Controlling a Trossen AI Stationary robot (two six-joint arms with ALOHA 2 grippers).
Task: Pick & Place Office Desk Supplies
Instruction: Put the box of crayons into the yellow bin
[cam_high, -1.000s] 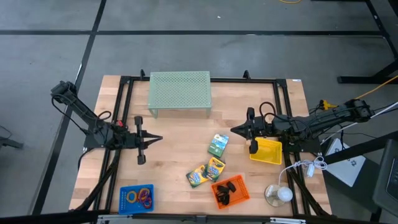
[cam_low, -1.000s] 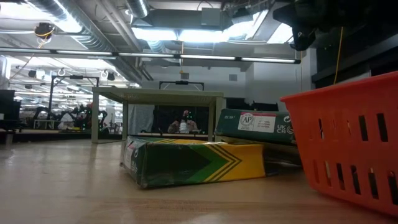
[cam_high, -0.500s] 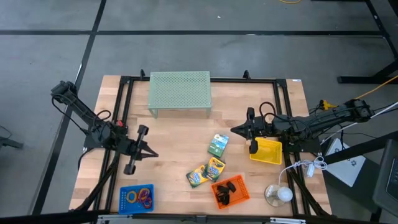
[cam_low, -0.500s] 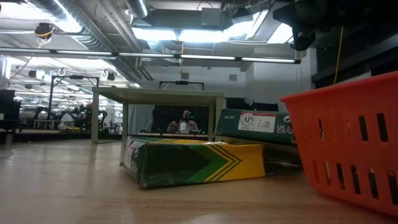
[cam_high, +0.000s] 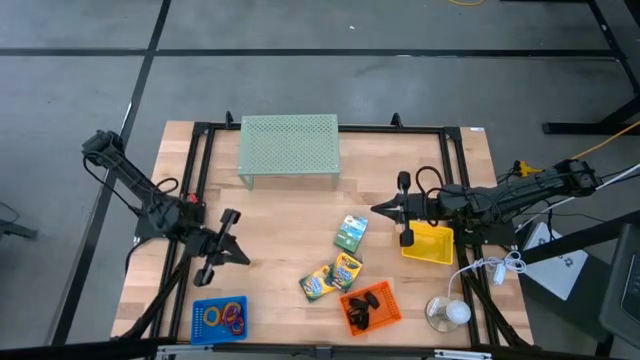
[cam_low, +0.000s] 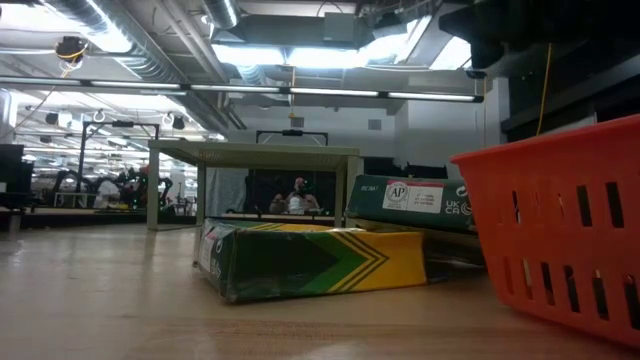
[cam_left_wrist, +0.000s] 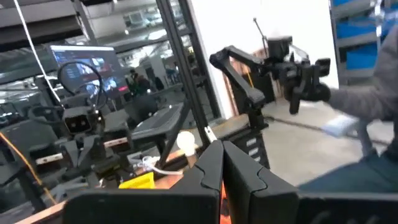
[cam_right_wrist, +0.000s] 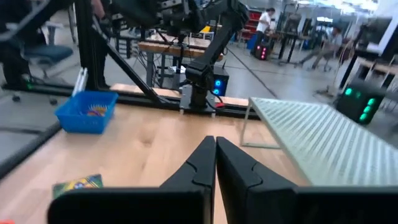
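Note:
Three green-and-yellow crayon boxes lie flat mid-table (cam_high: 350, 232), (cam_high: 346, 270), (cam_high: 318, 283); the low view shows one up close (cam_low: 310, 260). Black clips sit in an orange basket (cam_high: 385, 292), and coloured rings lie in a blue basket (cam_high: 200, 305). My left gripper (cam_high: 248, 262) hovers shut over bare wood, left of the boxes and above the blue basket's far side. My right gripper (cam_high: 375, 210) hovers shut just right of the farthest crayon box. Both wrist views show the fingers closed together (cam_left_wrist: 221, 163), (cam_right_wrist: 215, 152).
A pale green mesh riser (cam_high: 290, 148) stands at the far edge. An empty yellow basket (cam_high: 432, 245) sits under my right arm, with a white bulb-like object (cam_high: 452, 312) near it. A black frame (cam_high: 200, 130) rims the table. A person's grey sleeve (cam_left_wrist: 373, 102) shows beyond the table.
My left gripper has swung toward the table's near edge and turned, so its shut fingers now point toward the near right, closer to the blue basket. The right arm and all the supplies have stayed in place.

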